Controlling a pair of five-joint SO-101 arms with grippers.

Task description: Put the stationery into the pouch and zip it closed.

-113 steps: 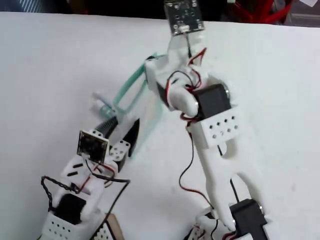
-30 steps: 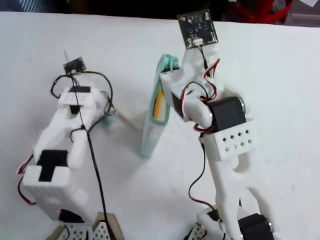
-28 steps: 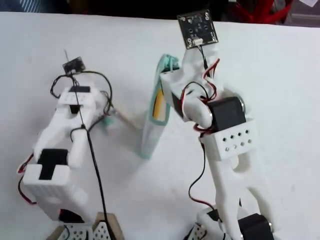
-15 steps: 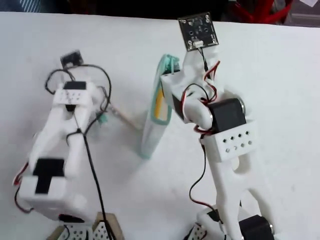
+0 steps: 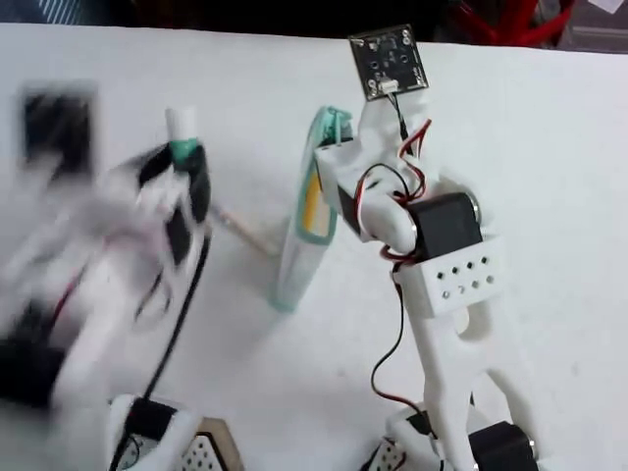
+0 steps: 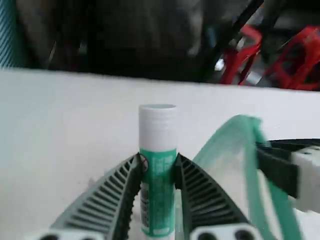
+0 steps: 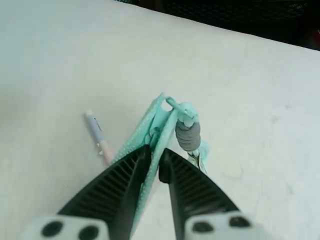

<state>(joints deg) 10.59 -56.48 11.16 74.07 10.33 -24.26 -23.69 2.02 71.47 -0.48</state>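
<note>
Your left gripper (image 6: 158,161) is clamping a white-capped green glue stick (image 6: 157,125), label print unreadable. Your right gripper (image 7: 154,156) is pinching the rim of the mint-green mesh pouch (image 7: 145,127).

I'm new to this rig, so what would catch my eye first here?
The right hand pinches the teal pouch, holding it up on edge in the middle of the table. To its left, the left hand grips a green-and-white glue stick. A pencil lies between them.
</note>
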